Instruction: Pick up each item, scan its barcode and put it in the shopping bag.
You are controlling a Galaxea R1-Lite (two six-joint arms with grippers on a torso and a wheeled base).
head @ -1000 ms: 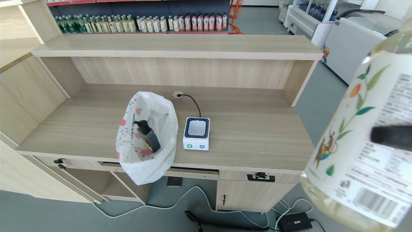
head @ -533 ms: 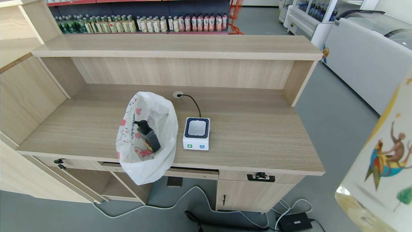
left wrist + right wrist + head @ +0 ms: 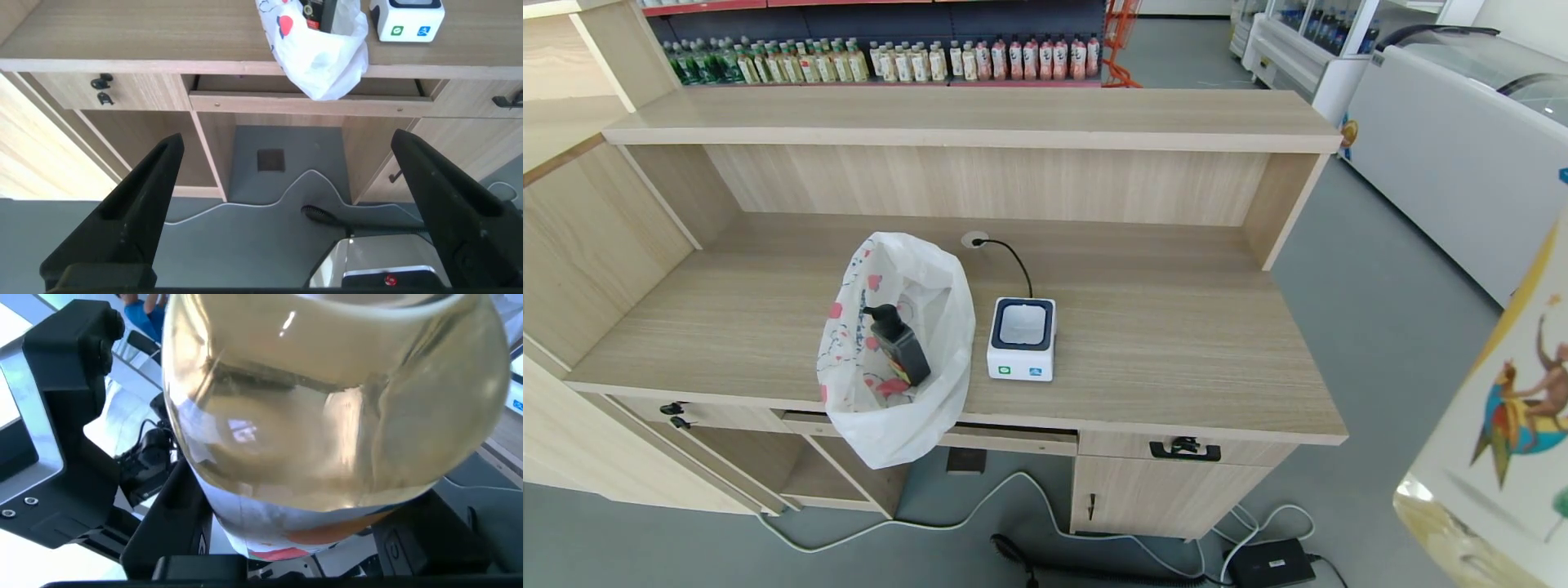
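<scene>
Gripping a clear bottle point(image 3: 327, 400) of pale yellow liquid, right tool point(image 3: 286, 531); left tool point(image 3: 286, 145) spread, empty.

The light wood-grain tabletop point(image 3: 1176, 343) looks like smooth matt laminate. The thin white plastic shopping bag with red prints point(image 3: 931, 408) is crinkly with a soft sheen. The small white plastic scanner box point(image 3: 1020, 363) is smooth, and its top window looks glossy. The big clear plastic bottle of pale yellow liquid point(image 3: 327, 416) is super shiny, with a smooth printed label point(image 3: 1503, 408). The grey floor point(image 3: 1364, 278) is matt.
</scene>
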